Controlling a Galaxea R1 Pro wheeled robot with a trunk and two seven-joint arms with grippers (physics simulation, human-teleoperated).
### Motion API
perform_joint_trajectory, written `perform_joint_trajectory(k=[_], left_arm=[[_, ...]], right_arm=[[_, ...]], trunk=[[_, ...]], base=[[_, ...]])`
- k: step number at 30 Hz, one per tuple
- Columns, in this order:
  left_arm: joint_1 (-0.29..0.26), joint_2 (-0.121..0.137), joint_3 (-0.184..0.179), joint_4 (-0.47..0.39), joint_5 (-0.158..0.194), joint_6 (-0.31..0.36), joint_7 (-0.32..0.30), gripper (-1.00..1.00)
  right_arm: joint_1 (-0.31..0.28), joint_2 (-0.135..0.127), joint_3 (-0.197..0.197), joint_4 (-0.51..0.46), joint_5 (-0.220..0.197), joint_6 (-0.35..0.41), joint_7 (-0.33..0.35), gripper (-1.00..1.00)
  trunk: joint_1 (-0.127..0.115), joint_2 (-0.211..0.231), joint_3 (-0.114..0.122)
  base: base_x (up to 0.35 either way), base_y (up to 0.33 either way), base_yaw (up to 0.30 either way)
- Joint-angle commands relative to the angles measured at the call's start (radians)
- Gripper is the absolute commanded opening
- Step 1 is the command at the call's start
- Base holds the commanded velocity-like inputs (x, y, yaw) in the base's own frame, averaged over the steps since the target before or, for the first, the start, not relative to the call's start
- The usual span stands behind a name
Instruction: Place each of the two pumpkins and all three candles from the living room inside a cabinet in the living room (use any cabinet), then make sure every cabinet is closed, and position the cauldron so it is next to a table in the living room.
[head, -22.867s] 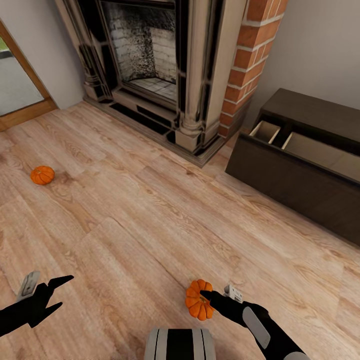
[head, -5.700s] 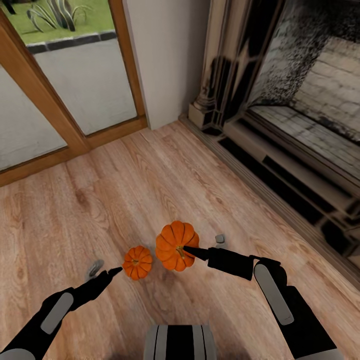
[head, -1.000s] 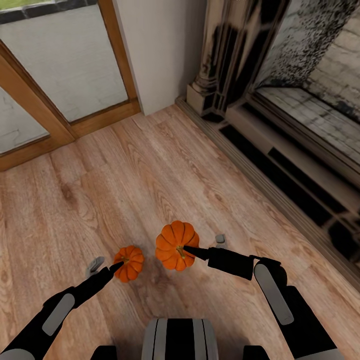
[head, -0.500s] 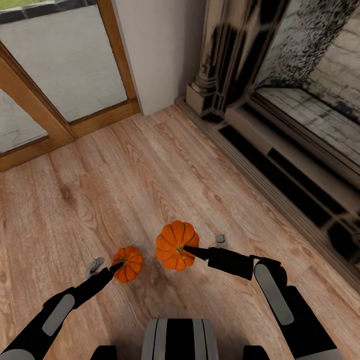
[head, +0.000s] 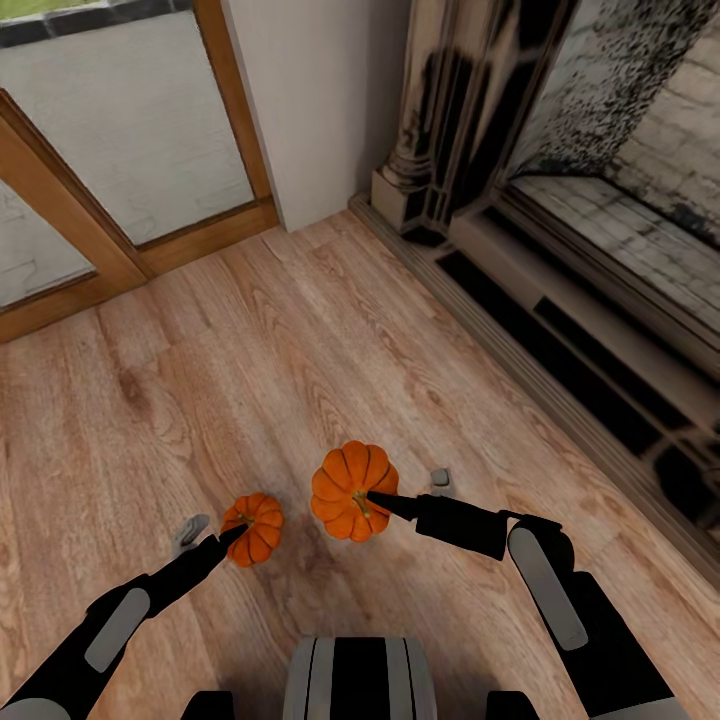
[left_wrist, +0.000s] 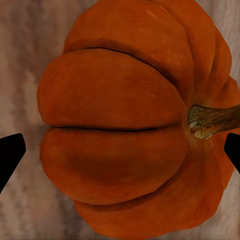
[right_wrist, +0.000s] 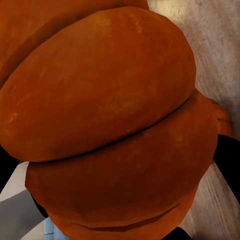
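Observation:
Two orange ribbed pumpkins show in the head view. The smaller-looking pumpkin (head: 254, 527) sits on the wood floor. My left gripper (head: 232, 536) is at it and open. In the left wrist view that pumpkin (left_wrist: 125, 125) lies between the black fingertips (left_wrist: 11, 155), which stand wide apart at its two sides. The other pumpkin (head: 353, 488) hangs above the floor with my right gripper (head: 373, 499) shut on it. The right wrist view has this held pumpkin (right_wrist: 110, 125) pressed close to the lens. Candles, cabinet and cauldron are out of view.
The ornate fireplace surround (head: 455, 120) and its low dark hearth step (head: 590, 370) run along the right. A glass door in a wooden frame (head: 60, 215) is at the far left, with a white wall corner (head: 320, 110) between them. My base (head: 358, 680) shows at the bottom.
Since 22.9 s ago I have travelled from the open cabinet to the second pumpkin, carrying the first. In the last second the left gripper and floor pumpkin crept slightly left.

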Motion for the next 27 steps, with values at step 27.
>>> perform_joint_trajectory(k=[27], left_arm=[[0.000,0.004,-0.002,0.001,0.012,0.006,0.002,1.00]], right_arm=[[0.000,0.000,0.000,-0.002,-0.006,0.006,-0.001,-1.00]], trunk=[[0.000,0.000,-0.001]], base=[[0.000,-0.006,0.000]])
